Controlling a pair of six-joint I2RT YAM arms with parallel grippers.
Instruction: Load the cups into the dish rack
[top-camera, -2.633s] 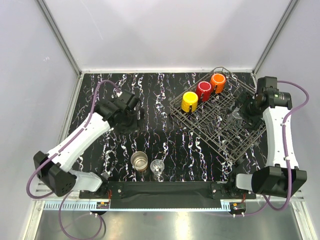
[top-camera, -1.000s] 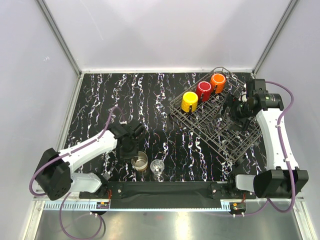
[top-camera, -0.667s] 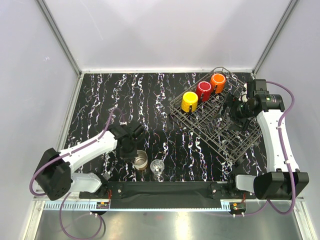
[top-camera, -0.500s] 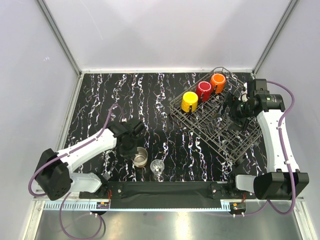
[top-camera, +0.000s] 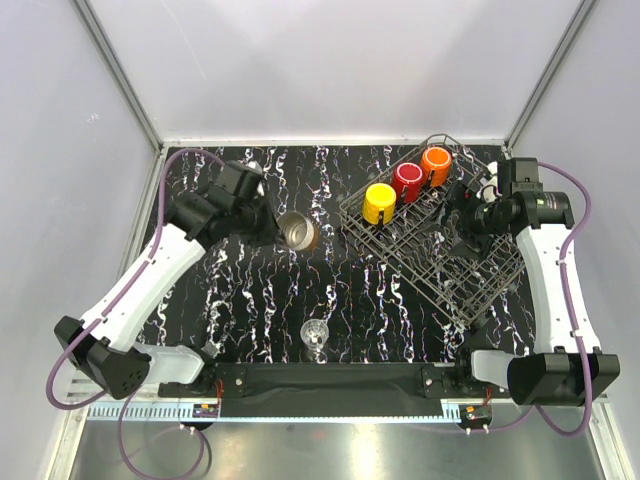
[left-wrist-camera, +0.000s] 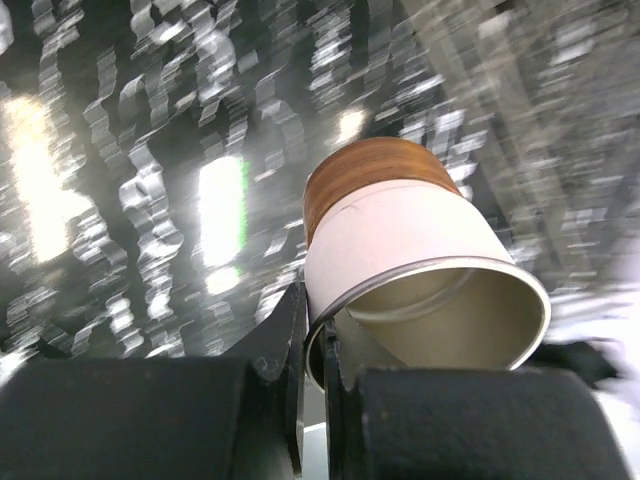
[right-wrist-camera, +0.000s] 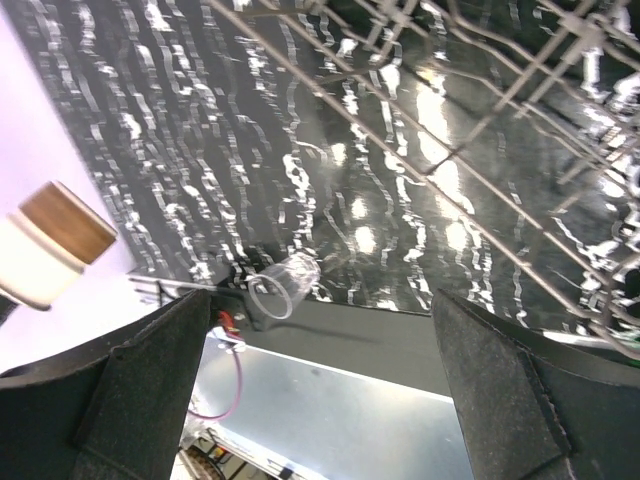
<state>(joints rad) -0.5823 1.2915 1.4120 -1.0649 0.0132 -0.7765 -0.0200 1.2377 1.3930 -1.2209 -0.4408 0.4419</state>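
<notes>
Pinching the rim of the brown-and-cream cup, the left gripper is almost closed; the right gripper stands wide apart, empty, above the dish rack.

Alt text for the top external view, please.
The left gripper holds a tilted brown-and-cream cup over the black marbled table, left of the dish rack. The rack holds a yellow mug, red mug and orange mug; the right gripper hangs over it, and a clear glass sits near the front edge.
</notes>
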